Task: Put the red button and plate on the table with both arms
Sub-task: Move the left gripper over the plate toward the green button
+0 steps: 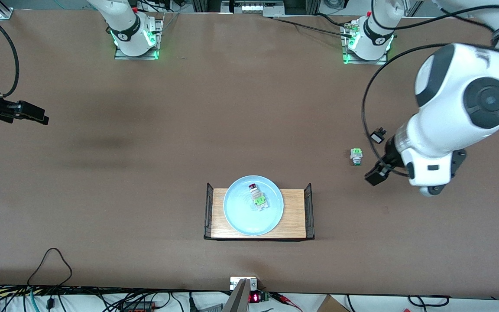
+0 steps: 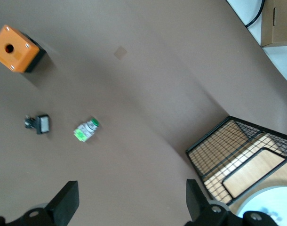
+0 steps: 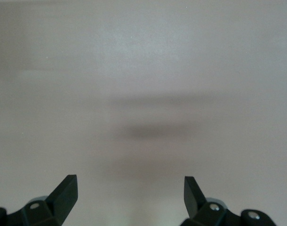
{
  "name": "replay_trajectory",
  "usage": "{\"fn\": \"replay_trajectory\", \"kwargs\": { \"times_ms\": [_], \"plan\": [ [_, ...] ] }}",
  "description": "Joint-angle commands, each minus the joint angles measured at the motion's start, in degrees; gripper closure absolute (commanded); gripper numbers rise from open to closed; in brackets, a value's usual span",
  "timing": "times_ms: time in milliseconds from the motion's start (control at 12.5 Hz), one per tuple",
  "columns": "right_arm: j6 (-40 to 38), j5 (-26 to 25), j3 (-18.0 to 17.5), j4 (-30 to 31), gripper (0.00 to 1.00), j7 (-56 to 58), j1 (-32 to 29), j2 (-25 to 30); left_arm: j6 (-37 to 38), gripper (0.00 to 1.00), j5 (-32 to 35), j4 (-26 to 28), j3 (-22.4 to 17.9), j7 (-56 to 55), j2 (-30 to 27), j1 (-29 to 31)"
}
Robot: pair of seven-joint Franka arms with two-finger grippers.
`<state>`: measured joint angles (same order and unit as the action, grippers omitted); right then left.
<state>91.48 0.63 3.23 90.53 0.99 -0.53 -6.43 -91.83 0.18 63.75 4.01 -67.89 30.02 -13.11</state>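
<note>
The pale blue plate [image 1: 243, 214] lies on a small wooden tray [image 1: 295, 216] with black wire ends, near the front middle of the brown table [image 1: 145, 195]. The red button [image 1: 257, 196] lies on the plate, red cap pointing away from the front camera. My left gripper [image 1: 377, 173] is open and empty, above the table beside a green-capped button [image 1: 356, 156], toward the left arm's end from the tray. In the left wrist view my left gripper [image 2: 130, 190] is wide open, and the plate's rim [image 2: 270, 207] shows. My right gripper [image 1: 35, 113] is open and empty over bare table at the right arm's end; the right wrist view shows the right gripper [image 3: 129, 183] wide open.
A small black-and-white part [image 1: 378, 136] lies beside the green-capped button; the left wrist view shows both this part [image 2: 38, 124] and the button [image 2: 86, 130]. An orange box with a hole [image 2: 14, 48] stands farther on. The tray's wire end [image 2: 228, 146] is close by. Cables [image 1: 50, 260] lie at the front edge.
</note>
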Motion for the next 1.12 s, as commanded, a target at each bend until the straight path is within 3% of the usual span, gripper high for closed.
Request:
{"fn": "replay_trajectory", "kwargs": {
  "times_ms": [0,240,559,798,1038],
  "plan": [
    [-0.9,-0.7,-0.2,-0.6,0.00,0.8,-0.4,0.3,0.4,0.00,1.2,-8.6,-0.8,-7.0,6.3,-2.9],
    [-1.0,-0.7,-0.2,-0.7,0.00,0.4,-0.4,0.5,-6.4,0.00,1.3,-9.1,-1.5,-14.8,7.9,-5.8],
    [-1.0,-0.3,-0.1,-2.6,0.00,0.2,-0.4,-0.1,-11.9,0.00,1.1,-9.3,-8.1,-23.6,9.9,-13.6],
    [-0.9,-0.5,-0.1,-2.7,0.00,0.1,-0.4,-0.3,-14.5,0.00,1.4,-9.3,-8.2,-24.5,11.9,-16.5],
    [-0.9,-0.6,-0.1,-2.7,0.00,0.1,-0.4,-0.3,-17.8,0.00,9.4,-9.3,-9.0,-20.7,13.6,-21.5]
  ]
}}
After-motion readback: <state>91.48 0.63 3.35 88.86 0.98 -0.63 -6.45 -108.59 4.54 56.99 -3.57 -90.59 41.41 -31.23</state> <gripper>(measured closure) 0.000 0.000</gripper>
